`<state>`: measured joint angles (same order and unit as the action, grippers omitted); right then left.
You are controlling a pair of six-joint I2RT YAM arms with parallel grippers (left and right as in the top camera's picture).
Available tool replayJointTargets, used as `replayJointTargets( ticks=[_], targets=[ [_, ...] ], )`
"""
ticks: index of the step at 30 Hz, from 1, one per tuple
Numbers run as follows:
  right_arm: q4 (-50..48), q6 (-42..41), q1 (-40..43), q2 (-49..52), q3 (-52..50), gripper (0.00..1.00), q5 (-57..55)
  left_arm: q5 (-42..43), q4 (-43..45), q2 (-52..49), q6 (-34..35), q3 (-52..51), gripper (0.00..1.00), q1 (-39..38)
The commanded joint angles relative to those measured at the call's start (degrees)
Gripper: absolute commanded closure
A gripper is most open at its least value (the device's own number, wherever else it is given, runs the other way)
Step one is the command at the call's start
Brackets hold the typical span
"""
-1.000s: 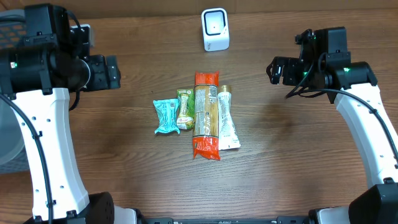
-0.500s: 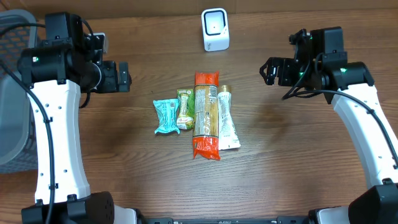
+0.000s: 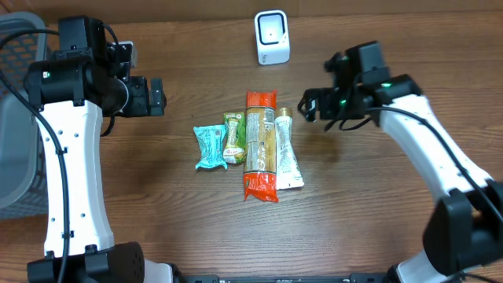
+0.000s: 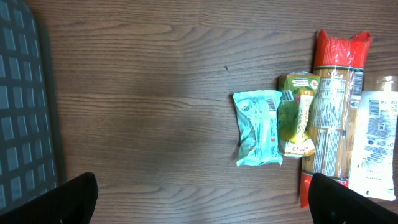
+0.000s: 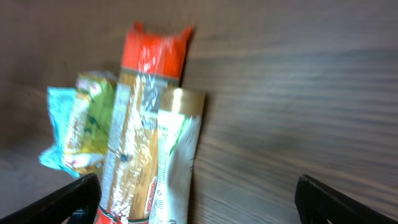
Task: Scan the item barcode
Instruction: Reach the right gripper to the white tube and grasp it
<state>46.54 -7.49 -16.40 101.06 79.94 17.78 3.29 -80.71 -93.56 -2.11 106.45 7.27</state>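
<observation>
Here, our pasta pack (image 3: pixel 261 145) lies lengthwise, pointing toward the scanner (image 3: pixel 272 37). Our right gripper (image 3: pixel 311 105) hovers nearby, reaching inward, jaws apart. The left gripper (image 3: pixel 157 96) is spread too.

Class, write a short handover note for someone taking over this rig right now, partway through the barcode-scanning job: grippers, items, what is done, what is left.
Grippers: the left gripper is open and empty, off to the left of the items. The right gripper is open and empty, close to the cap end of the white pouch.
Items: teal packet, green packet, pasta pack and white pouch lie side by side mid-table. The scanner stands beyond them.
Done: nothing is picked up yet.
Left: grasp an item and present its barcode to the scanner.
</observation>
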Motion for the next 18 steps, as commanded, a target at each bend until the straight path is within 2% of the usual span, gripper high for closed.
replayJointTargets(
  ticks=[1,8,18],
  targets=[
    [0.52,-0.2,-3.1,2.99,1.42,0.08,0.59,0.81,0.17,-0.15,-1.31,-0.22,0.01,0.44],
    [0.57,0.48,-5.62,6.47,0.79,0.18,0.33,0.79,0.17,-0.15,-1.31,-0.22,0.0,0.44],
    [-0.48,0.52,-6.43,7.63,-6.29,0.15,1.64,0.79,0.17,-0.17,-1.31,-0.22,0.0,0.44]
  ],
)
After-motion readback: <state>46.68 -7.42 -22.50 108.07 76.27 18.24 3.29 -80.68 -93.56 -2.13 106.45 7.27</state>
